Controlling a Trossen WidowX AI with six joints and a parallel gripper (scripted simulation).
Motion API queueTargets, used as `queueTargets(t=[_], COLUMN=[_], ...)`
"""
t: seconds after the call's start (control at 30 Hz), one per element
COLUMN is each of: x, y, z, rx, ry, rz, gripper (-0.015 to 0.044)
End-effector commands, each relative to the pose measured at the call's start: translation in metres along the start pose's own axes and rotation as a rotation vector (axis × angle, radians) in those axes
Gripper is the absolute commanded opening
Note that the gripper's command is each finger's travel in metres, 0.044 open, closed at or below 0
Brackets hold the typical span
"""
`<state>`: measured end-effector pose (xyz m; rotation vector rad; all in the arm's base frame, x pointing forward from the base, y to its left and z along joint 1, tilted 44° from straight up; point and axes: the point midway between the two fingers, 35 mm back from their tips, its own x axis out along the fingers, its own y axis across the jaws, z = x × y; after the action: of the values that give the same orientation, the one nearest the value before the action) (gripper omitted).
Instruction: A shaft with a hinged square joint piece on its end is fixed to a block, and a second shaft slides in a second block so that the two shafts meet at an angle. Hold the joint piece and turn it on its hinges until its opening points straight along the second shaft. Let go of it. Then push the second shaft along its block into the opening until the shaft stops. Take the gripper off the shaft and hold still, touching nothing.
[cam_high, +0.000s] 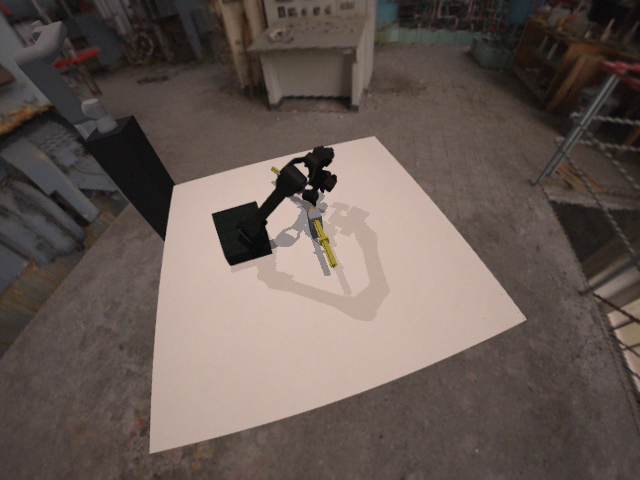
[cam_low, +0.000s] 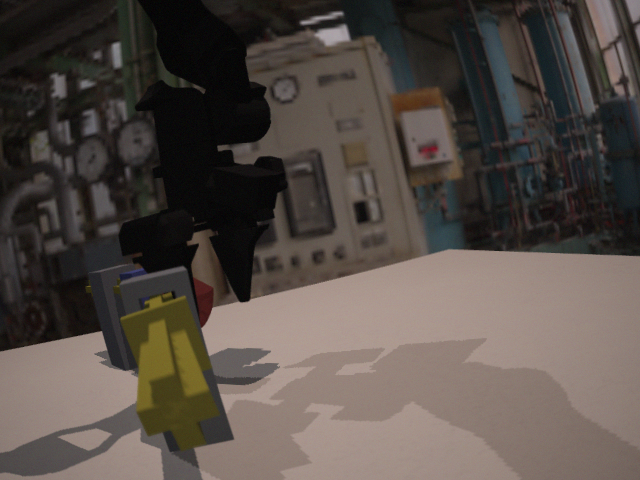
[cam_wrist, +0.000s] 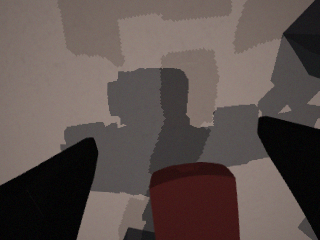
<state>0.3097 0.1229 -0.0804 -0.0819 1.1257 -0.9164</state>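
Note:
The red joint piece (cam_low: 205, 303) (cam_wrist: 195, 207) is low between the two fingers of my open gripper (cam_high: 318, 196) (cam_low: 222, 304) (cam_wrist: 177, 131), nearer the bottom of the wrist view. The fingers stand wide apart and hold nothing; contact cannot be told. One finger is partly hidden behind the near grey block (cam_high: 314, 213) (cam_low: 178, 281) in the exterior view. A yellow shaft (cam_high: 326, 249) (cam_low: 168, 356) sticks out of that block. A second grey block (cam_low: 107, 312) stands behind it, with a blue part (cam_low: 132, 273) between. The joint's opening is hidden.
Another yellow shaft end (cam_high: 275, 169) shows beyond the arm. The arm's dark base (cam_high: 224, 235) stands left of the near block on the pale table top (cam_high: 310, 361). A grey block corner (cam_wrist: 302, 45) shows beside the right finger in the wrist view. Shadows lie under the gripper.

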Motion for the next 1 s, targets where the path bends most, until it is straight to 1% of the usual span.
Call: queueTargets(t=[0.0,0.2,0.87,0.97], x=[0.003,0.004,0.033,0.033], y=[-0.004,-0.004,-0.004,-0.004], z=[-0.027,-0.028,-0.028,-0.028], rx=[-0.003,-0.003,-0.003,-0.003], ry=[0.004,0.004,0.002,0.002], rz=[-0.007,-0.007,-0.008,-0.008], gripper=[0.0440,0.0440,0.0440,0.0361])
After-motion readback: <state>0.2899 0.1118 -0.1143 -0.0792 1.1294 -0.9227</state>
